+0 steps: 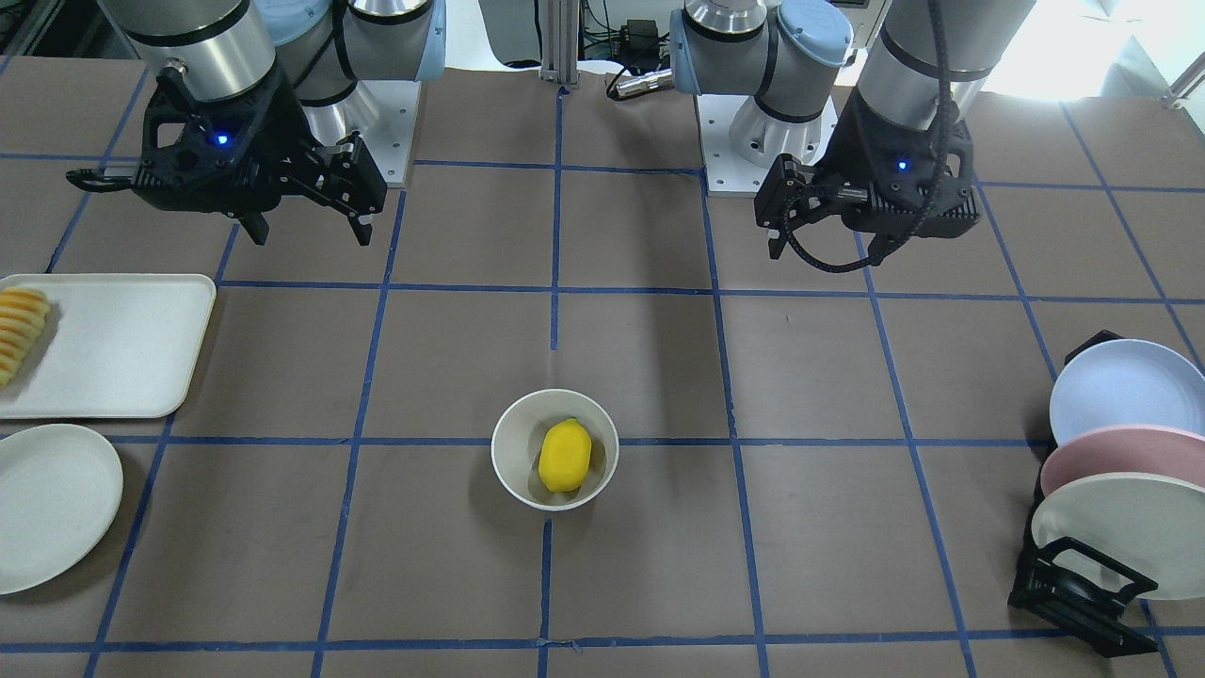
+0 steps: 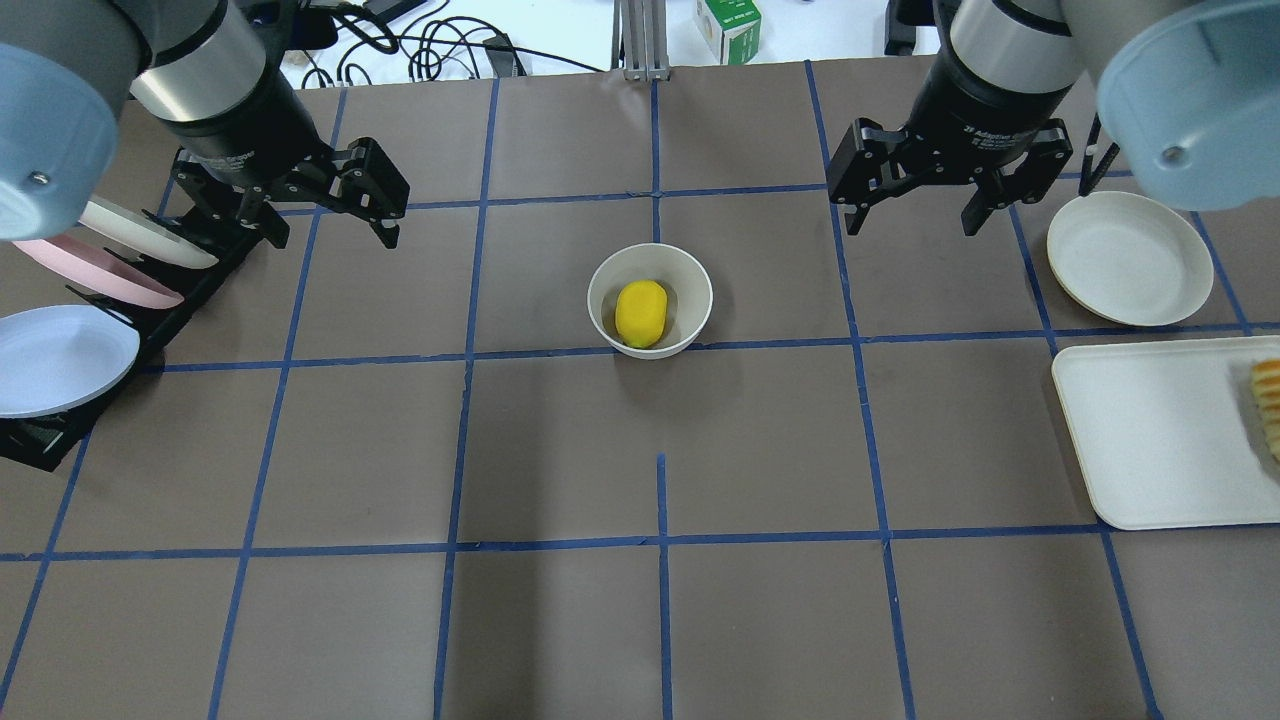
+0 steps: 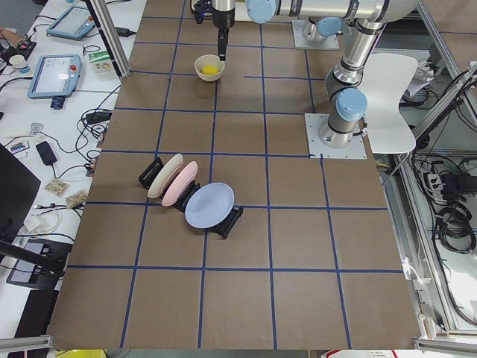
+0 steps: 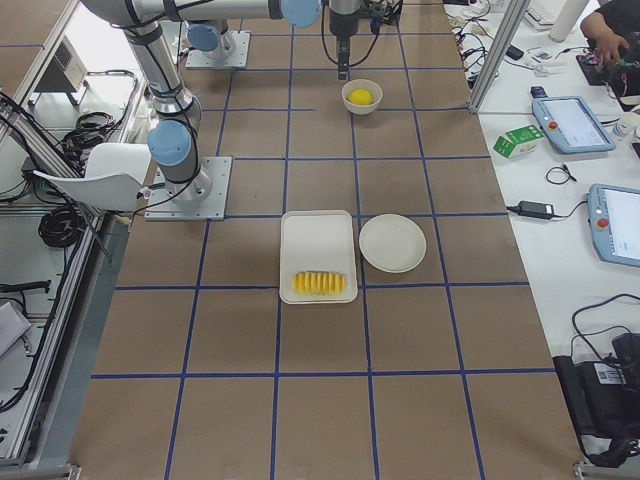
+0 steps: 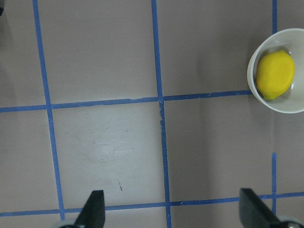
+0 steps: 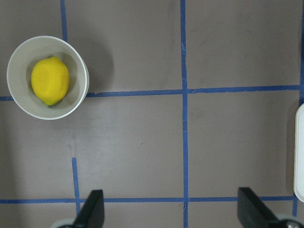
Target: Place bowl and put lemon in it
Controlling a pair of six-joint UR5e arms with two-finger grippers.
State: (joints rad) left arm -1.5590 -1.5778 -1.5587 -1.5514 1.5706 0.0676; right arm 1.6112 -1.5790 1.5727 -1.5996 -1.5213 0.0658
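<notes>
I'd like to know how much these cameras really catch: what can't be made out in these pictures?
The underside of the lemon and the bowl floor beneath it: hidden by the lemon itself in every view.
The ridged bread roll: cut by the front-facing view's left edge and the overhead's right edge; small in the exterior right view.
The racked plates: cut by the front-facing view's right edge.

A brown table (image 2: 560,450), gridded with blue tape (image 2: 660,540), filled the room. A white chair (image 3: 391,104) stood beside it; opposite ran a white bench (image 4: 575,280) strewn with tablets (image 4: 572,122) and cables (image 4: 560,172).
</notes>
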